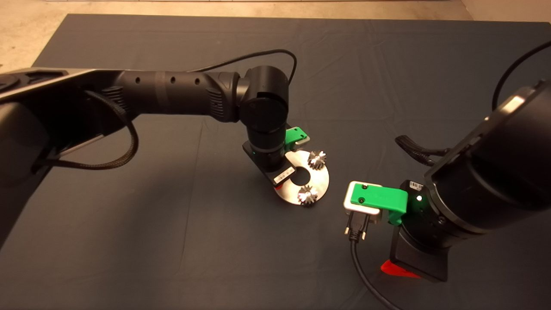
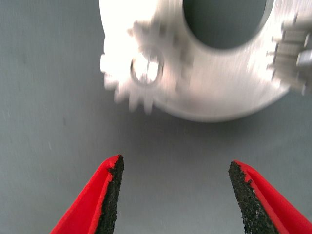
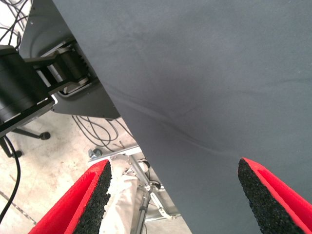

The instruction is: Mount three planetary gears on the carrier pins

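The shiny round disc (image 1: 322, 179) with a large centre hole lies mid-mat. Two small toothed planetary gears sit on it in the head view, one at the far side (image 1: 317, 159) and one at the near side (image 1: 308, 194). The left wrist covers the disc's left part. In the left wrist view a third gear (image 2: 139, 73) sits on the disc (image 2: 219, 83) with a carrier pin's end (image 2: 146, 68) showing in its centre hole. My left gripper (image 2: 175, 195) is open and empty, a little back from that gear. My right gripper (image 3: 173, 195) is open and empty at the mat's lower right.
The left arm (image 1: 181, 92) stretches across the mat from the left. The right arm (image 1: 486, 189) and its cable (image 1: 366, 275) take up the lower right. The right wrist view looks past the mat's edge (image 3: 146, 141) at a stand and cables on the floor.
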{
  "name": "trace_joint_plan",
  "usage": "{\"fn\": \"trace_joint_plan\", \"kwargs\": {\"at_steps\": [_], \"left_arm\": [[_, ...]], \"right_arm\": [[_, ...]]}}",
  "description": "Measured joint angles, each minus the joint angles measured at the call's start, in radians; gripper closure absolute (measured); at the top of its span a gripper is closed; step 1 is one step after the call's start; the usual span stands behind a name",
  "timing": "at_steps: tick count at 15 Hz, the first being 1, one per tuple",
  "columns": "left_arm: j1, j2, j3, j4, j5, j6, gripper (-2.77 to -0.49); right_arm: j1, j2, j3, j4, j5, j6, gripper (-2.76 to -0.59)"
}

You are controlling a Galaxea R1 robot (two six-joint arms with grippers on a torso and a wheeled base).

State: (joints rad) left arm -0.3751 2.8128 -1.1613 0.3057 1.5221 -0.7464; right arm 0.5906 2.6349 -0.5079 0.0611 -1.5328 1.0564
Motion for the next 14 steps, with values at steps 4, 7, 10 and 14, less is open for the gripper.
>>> {"fn": "trace_joint_plan", "kwargs": {"at_steps": [4,7,10,14], "left_arm": [[-0.001,-0.122,0.187,-0.016,0.003,-0.107,-1.49],[-0.013,-0.160,0.300,-0.023,0.004,-0.274,-1.49],[-0.019,-0.166,0.417,-0.022,0.004,-0.489,-1.49],[-0.019,-0.170,0.548,-0.022,0.005,-0.621,-1.49]], "right_arm": [[-0.001,0.023,0.000,0.000,0.000,0.068,-1.91],[-0.038,0.032,0.000,-0.003,0.001,0.115,-1.91],[-0.087,0.037,0.000,-0.009,-0.001,0.132,-1.91],[-0.112,0.086,0.000,-0.025,0.000,0.140,-1.91]]}}
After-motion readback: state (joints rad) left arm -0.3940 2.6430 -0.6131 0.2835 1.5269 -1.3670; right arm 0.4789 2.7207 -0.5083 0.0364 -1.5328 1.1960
